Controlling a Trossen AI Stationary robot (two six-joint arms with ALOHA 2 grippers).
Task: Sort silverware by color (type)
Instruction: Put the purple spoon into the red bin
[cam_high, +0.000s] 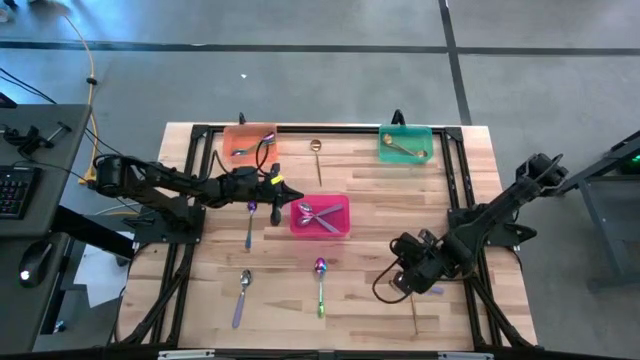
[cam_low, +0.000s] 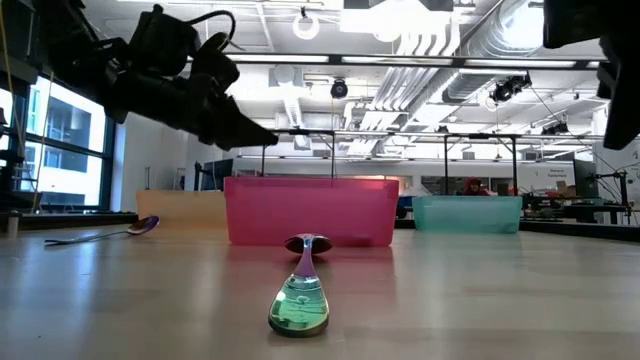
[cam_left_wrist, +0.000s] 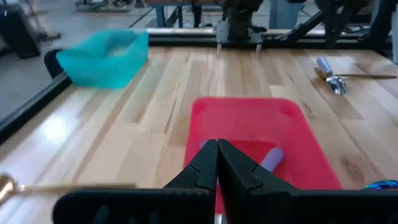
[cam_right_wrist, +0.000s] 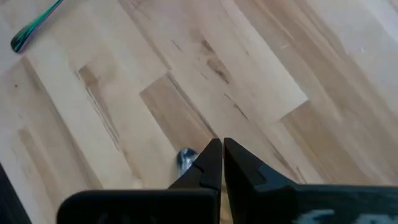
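My left gripper (cam_high: 275, 190) is shut and hovers at the pink bin's (cam_high: 345, 205) left end; it also shows in the low view (cam_low: 262, 138) and its wrist view (cam_left_wrist: 217, 149). Lilac-handled spoons (cam_left_wrist: 272, 158) lie in that bin. My right gripper (cam_high: 403, 278) is shut low over the table's near right part (cam_right_wrist: 221, 146), with a silver spoon bowl (cam_right_wrist: 185, 158) below its fingertips. An iridescent spoon (cam_high: 321, 283) and two lilac-handled spoons (cam_high: 250, 222) (cam_high: 243, 295) lie flat on the table. A gold spoon (cam_high: 316, 155) lies near the far edge. My right gripper's shut fingers (cam_right_wrist: 208, 158) point down at the table next to the silver spoon bowl (cam_right_wrist: 183, 155). The fingers are above the bowl and do not touch it.
An orange bin (cam_high: 250, 140) with spoons stands at the far left and a green bin (cam_high: 405, 143) with a gold spoon at the far right. A thin gold handle (cam_high: 415, 310) and a lilac-handled spoon (cam_left_wrist: 329, 78) lie near my right gripper. Black frame rails run along the table's sides.
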